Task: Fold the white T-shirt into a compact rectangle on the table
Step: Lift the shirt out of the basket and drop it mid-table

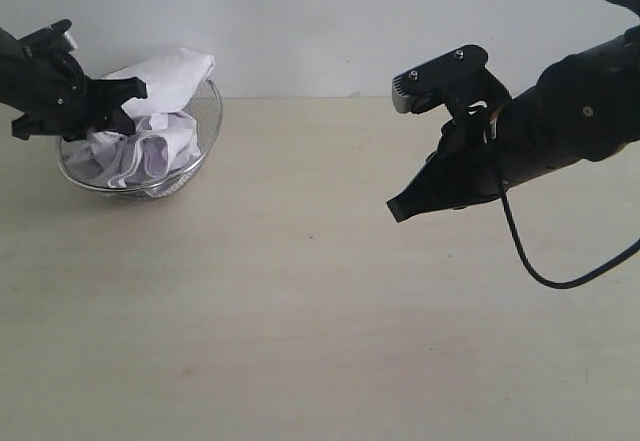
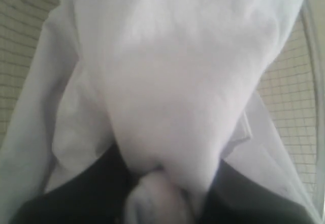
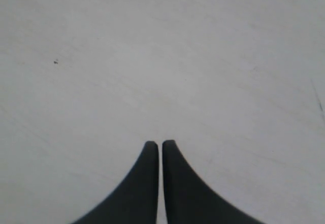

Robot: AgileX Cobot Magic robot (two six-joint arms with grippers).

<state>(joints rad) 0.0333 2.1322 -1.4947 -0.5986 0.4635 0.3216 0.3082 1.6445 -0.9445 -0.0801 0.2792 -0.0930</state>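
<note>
The white T-shirt (image 1: 160,81) lies crumpled in a round wire-mesh basket (image 1: 207,133) at the table's far left. My left gripper (image 1: 125,96) reaches into the basket from the left. In the left wrist view, white cloth (image 2: 172,82) fills the frame and narrows into a bunch pinched between the dark fingers of the left gripper (image 2: 162,183). My right gripper (image 1: 398,206) hangs above the table (image 1: 300,291) at the right, well away from the shirt. Its fingers are shut with nothing between them (image 3: 160,144). No lettering or tag shows on the shirt.
Basket mesh (image 2: 289,97) shows on both sides of the cloth in the left wrist view. A black cable (image 1: 540,261) loops below the right arm. Pale tabletop (image 3: 152,56) with a small dark speck (image 3: 56,61) lies under the right gripper.
</note>
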